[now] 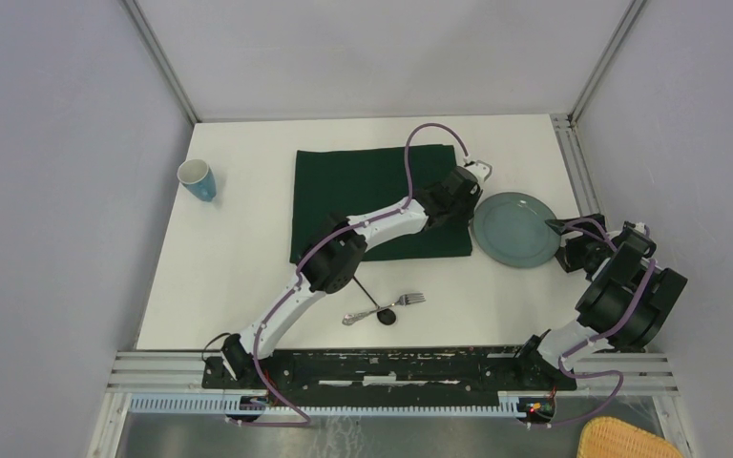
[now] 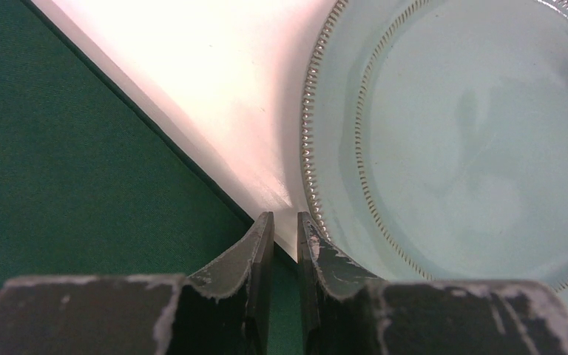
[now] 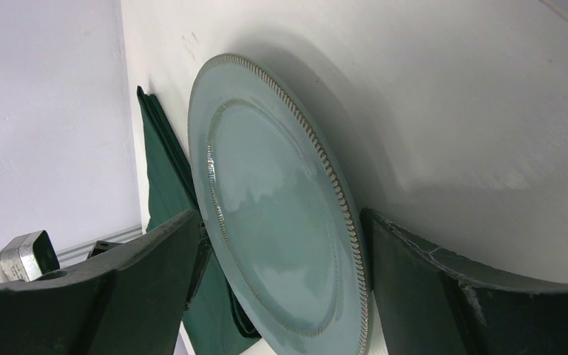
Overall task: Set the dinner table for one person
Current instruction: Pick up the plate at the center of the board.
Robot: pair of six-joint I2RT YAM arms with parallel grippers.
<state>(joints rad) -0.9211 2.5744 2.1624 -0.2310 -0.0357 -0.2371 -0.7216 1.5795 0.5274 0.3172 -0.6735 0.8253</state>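
The counter (image 1: 239, 277) spread under everything. At its right the right jaws gaped wide, empty, flanking the plate (image 1: 517, 231). The left jaws, barely parted, hovered at the right edge of the cloth (image 1: 344, 191), seemingly empty. That rim wanted a square bite and a level lift.

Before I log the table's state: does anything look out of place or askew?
Yes. The fork and spoon lie skewed together on the dinner table near its front edge, away from the plate, which sits beside the green cloth, not on it.
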